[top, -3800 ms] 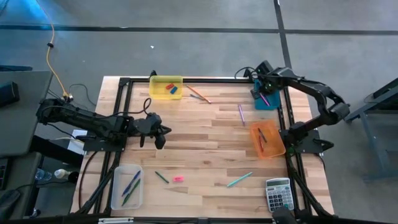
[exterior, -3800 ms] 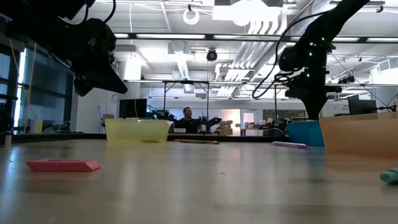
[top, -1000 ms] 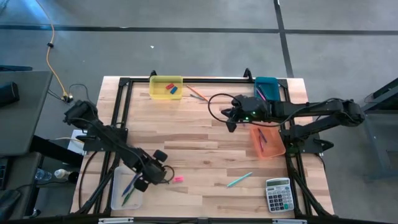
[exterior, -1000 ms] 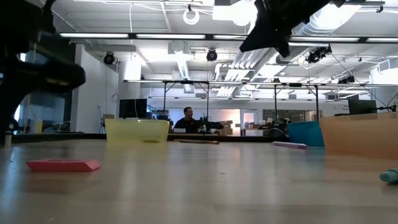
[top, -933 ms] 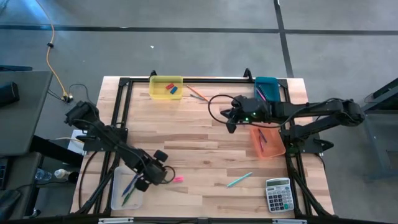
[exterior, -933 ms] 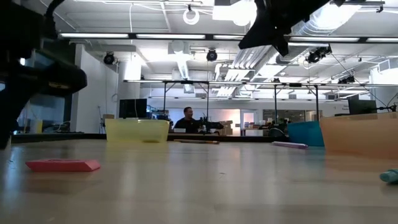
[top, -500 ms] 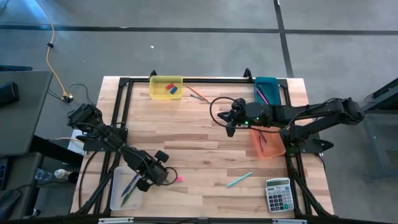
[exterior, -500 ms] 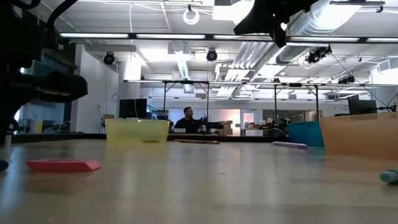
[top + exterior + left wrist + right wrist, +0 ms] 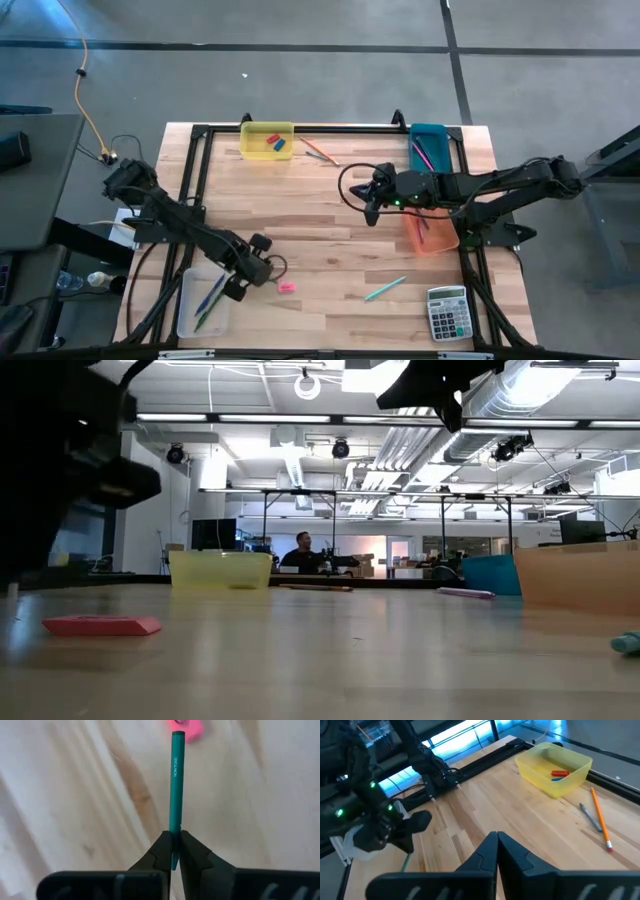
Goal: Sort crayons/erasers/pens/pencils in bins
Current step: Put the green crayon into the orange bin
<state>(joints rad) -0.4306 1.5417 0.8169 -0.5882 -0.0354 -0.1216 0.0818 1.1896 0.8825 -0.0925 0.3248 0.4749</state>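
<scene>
My left gripper (image 9: pixel 258 272) hovers near the table's near-left part, shut on a thin teal-green stick (image 9: pixel 175 780) that points toward the pink eraser (image 9: pixel 286 287) lying flat on the wood. My right gripper (image 9: pixel 371 203) hangs shut and empty over the table's middle right. The yellow bin (image 9: pixel 268 140) at the far edge holds a red eraser (image 9: pixel 560 772) and a blue one. The teal bin (image 9: pixel 428 148) and the orange bin (image 9: pixel 430 226) stand on the right, and the clear bin (image 9: pixel 203 300) at the near left holds sticks. My left gripper pinches the teal-green stick at one end (image 9: pixel 173 840) between its two fingers. The stick runs along the fingers and juts out past their tips. In the right wrist view it hangs slanting down below the gripper (image 9: pixel 406 860); I cannot tell whether its free end is off the wood.
A light teal pen (image 9: pixel 385 289) lies near the table's near edge, right of the eraser. An orange pencil (image 9: pixel 600 825) and a grey pen (image 9: pixel 590 817) lie beside the yellow bin. A grey calculator (image 9: pixel 447 312) sits at the near right corner.
My left gripper, shut on the stick, has come down and moved toward the near edge, picking the stick up from the table. The right gripper has risen a lot in the low view. The pink eraser has stayed where it was.
</scene>
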